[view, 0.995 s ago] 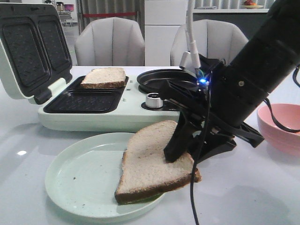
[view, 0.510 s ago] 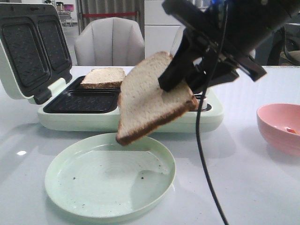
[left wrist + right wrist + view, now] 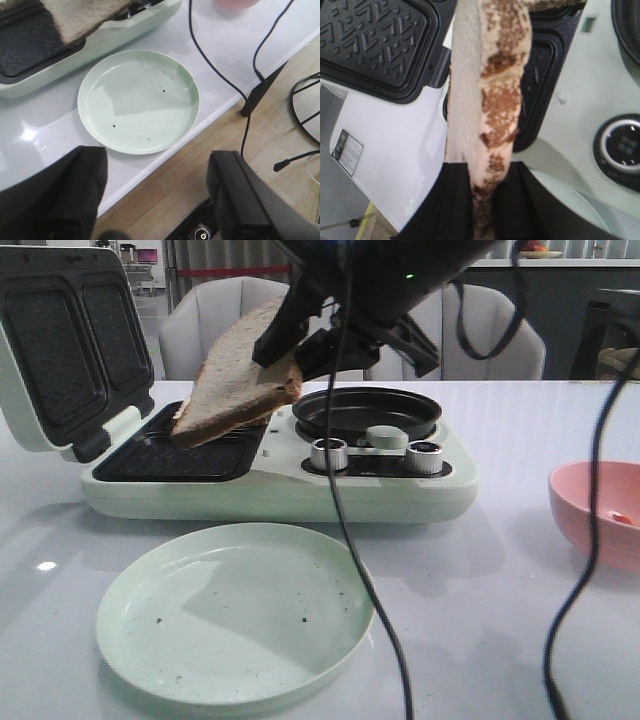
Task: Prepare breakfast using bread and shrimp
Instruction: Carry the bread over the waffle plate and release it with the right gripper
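Note:
My right gripper is shut on one edge of a bread slice and holds it tilted in the air over the left grill wells of the open sandwich maker. In the right wrist view the slice stands edge-on between the jaws. The second slice is hidden behind the held one. A small orange bit, perhaps the shrimp, lies in the pink bowl. My left gripper is open and empty, over the table's front edge.
A pale green plate with a few crumbs sits in front of the sandwich maker; it also shows in the left wrist view. The maker's lid stands open at the left. Its round black pan and knobs are on the right. Cables hang across the front.
My right gripper lifted the bread slice off the green plate, then carried it up, back and left to above the sandwich maker's wells. The plate now holds only crumbs.

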`<control>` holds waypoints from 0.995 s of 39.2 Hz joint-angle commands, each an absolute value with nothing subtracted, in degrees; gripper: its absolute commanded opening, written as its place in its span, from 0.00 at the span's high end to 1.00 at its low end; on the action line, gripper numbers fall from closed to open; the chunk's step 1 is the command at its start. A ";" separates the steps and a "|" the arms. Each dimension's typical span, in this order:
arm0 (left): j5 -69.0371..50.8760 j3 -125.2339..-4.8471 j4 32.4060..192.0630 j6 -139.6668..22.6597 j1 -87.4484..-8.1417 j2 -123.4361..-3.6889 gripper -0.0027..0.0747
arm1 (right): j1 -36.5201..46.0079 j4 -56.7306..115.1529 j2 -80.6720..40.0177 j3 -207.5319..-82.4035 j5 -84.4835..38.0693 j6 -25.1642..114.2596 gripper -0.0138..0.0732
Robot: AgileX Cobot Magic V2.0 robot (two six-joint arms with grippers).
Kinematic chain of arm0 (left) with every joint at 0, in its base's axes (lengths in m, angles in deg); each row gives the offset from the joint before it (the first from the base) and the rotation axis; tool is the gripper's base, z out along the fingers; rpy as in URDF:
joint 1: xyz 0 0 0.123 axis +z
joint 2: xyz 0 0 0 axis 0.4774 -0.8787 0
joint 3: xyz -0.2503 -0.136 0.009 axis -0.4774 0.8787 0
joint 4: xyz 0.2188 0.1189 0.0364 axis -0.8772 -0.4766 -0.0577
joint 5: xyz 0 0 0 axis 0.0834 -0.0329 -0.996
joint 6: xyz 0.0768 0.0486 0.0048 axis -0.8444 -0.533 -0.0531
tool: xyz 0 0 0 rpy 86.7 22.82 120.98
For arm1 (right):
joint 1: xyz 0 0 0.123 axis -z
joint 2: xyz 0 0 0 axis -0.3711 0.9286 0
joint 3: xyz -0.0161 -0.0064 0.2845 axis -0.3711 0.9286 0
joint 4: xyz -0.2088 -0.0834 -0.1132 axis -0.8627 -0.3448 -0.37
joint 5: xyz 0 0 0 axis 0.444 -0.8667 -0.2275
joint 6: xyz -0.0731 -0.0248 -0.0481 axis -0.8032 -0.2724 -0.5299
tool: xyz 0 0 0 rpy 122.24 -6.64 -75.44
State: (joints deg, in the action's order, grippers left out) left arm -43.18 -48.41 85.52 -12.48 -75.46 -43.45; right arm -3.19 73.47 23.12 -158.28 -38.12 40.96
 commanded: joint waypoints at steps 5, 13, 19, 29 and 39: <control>-39.06 -49.96 85.43 -12.59 -75.81 -43.44 0.33 | -4.31 77.36 29.57 -170.42 -37.43 40.01 0.76; -39.06 -49.96 85.43 -12.59 -75.81 -43.44 0.33 | -4.68 77.70 37.71 -179.32 -39.26 40.01 0.65; -39.06 -49.96 85.43 -12.59 -75.81 -43.44 0.33 | -4.68 79.12 41.65 -183.25 -41.30 40.01 0.37; -39.06 -49.96 85.43 -12.59 -75.81 -43.44 0.33 | -3.70 75.45 42.00 -184.64 -44.52 40.01 0.20; -39.06 -49.96 85.32 -12.59 -75.81 -43.44 0.33 | -2.88 45.91 35.20 -186.12 -52.99 51.54 0.20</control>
State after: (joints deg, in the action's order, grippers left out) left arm -43.15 -48.41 85.39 -12.48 -75.46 -43.45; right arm -3.26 53.72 42.16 -183.97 -52.07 47.15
